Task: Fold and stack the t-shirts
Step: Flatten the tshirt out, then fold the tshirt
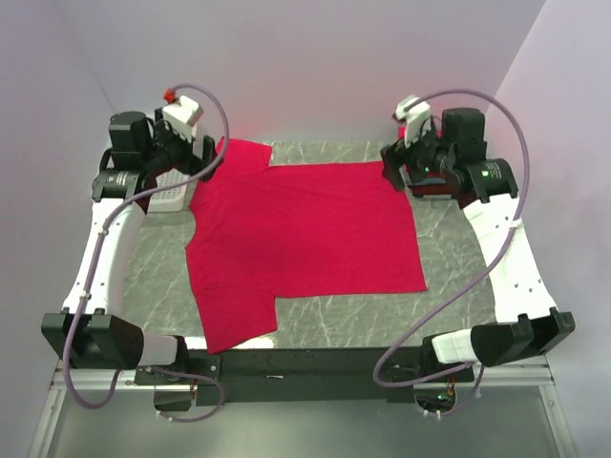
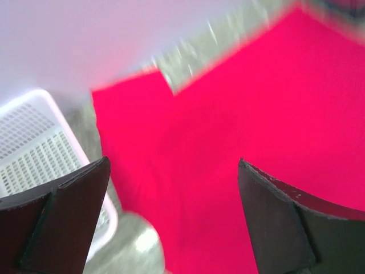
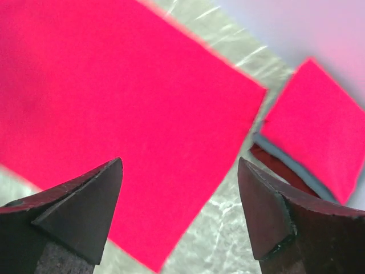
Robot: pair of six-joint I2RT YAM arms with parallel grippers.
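Arms (image 1: 105, 239) outstretched, fingers (image 2: 63, 217) apart, near t-shirt (image 1: 305, 229)

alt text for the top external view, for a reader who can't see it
A bright red t-shirt lies spread flat on a grey marbled table, neck to the left and hem to the right. The left gripper is over its far sleeve, next to a white basket; the right gripper is over the far hem corner.

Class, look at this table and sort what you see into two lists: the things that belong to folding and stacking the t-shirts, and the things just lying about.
Job in hand:
- the red t-shirt, spread flat
- the folded stack, red on top, grey and dark red beneath

Lying about:
- the white lattice basket
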